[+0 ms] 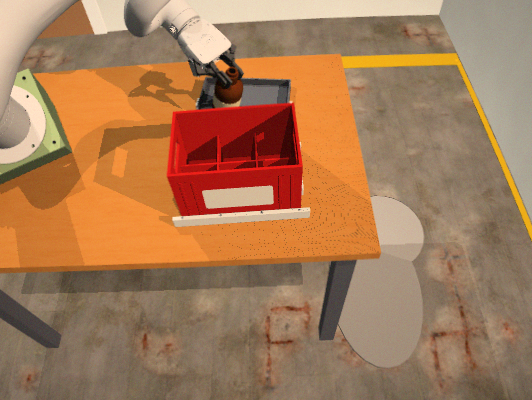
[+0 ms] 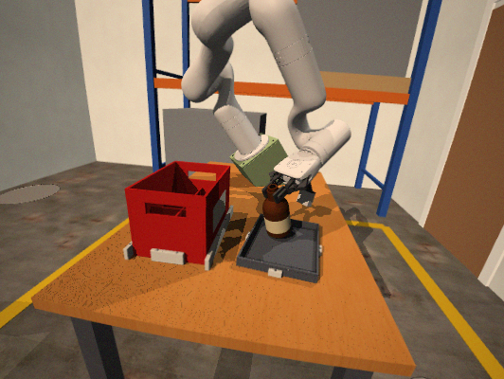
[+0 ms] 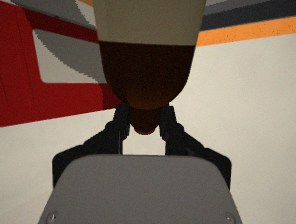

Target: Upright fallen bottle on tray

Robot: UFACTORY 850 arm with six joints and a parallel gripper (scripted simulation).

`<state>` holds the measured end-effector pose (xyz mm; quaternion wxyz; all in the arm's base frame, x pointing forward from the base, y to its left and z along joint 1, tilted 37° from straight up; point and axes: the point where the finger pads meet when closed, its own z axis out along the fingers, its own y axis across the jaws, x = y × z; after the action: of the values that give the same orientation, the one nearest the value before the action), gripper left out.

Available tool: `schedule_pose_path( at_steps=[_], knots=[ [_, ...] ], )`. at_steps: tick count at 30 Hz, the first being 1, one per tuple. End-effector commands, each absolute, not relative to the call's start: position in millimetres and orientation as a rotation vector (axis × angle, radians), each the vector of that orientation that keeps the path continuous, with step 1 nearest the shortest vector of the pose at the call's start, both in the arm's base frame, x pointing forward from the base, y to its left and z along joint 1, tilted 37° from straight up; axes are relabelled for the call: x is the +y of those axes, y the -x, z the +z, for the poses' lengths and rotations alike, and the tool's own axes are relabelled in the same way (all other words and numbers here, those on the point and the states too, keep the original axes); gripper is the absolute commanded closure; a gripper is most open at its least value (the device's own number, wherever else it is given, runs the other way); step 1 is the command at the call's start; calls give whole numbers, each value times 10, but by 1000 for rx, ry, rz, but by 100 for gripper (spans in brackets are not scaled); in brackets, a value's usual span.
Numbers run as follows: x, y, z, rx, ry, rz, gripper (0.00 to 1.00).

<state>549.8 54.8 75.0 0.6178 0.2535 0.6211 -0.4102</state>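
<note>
A brown bottle (image 1: 229,91) (image 2: 277,215) (image 3: 145,75) with a cream label stands upright on the grey tray (image 1: 270,90) (image 2: 294,256), near its far left part. My gripper (image 1: 226,70) (image 2: 279,187) (image 3: 145,103) is shut on the bottle's neck from above and behind. In the wrist view the neck sits between the two dark fingers. Whether the bottle's base touches the tray floor I cannot tell for sure; in the exterior view it looks set down.
A red crate (image 1: 235,150) (image 2: 177,215) with inner dividers stands on the orange table (image 1: 100,200) (image 2: 237,308) right beside the tray, on pale stops. The arm's green base (image 1: 30,130) (image 2: 258,163) stands at the table's far end. Blue shelving stands behind.
</note>
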Motion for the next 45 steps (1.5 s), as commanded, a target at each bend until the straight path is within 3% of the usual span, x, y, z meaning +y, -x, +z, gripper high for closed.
schedule_pose_path(
  at_steps=[1,26,27,45],
  knots=[
    [547,-5505,746,1428,-584,-943,100],
    [540,-5506,738,1428,-584,-943,100],
    [540,-5506,738,1428,-584,-943,0],
    [540,-5506,738,1428,-584,-943,0]
  ],
)
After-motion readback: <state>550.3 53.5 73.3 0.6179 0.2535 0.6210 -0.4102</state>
